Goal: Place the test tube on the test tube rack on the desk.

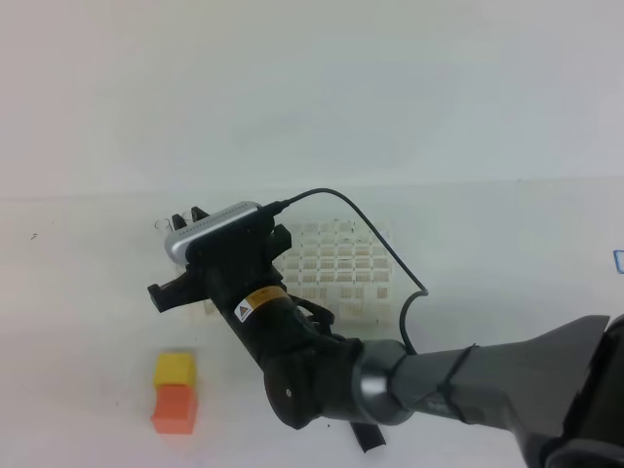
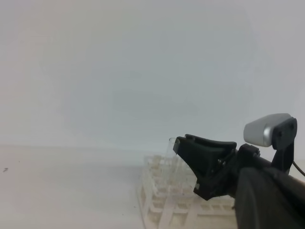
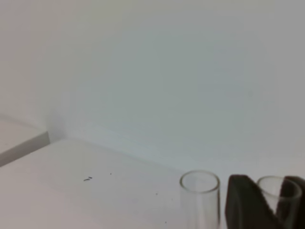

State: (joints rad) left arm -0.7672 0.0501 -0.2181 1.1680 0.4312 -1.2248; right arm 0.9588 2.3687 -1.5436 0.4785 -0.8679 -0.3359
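Our right gripper (image 1: 183,255) clamps the test tube (image 3: 279,198) upright above the test tube rack (image 1: 336,268); a second tube (image 3: 200,198) stands just beside its fingers (image 3: 245,202). Left gripper: closed, unseen.

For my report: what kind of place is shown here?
Probably a lab-style test bench: a white test tube rack on a plain white desk, glass test tubes, and a robot arm working above the rack.

White worktop (image 1: 88,292), a few dark specks. On it — white lattice test tube rack (image 1: 341,268) near the middle; at front left a yellow block (image 1: 175,369) touching an orange block (image 1: 175,409) — well apart from the rack.
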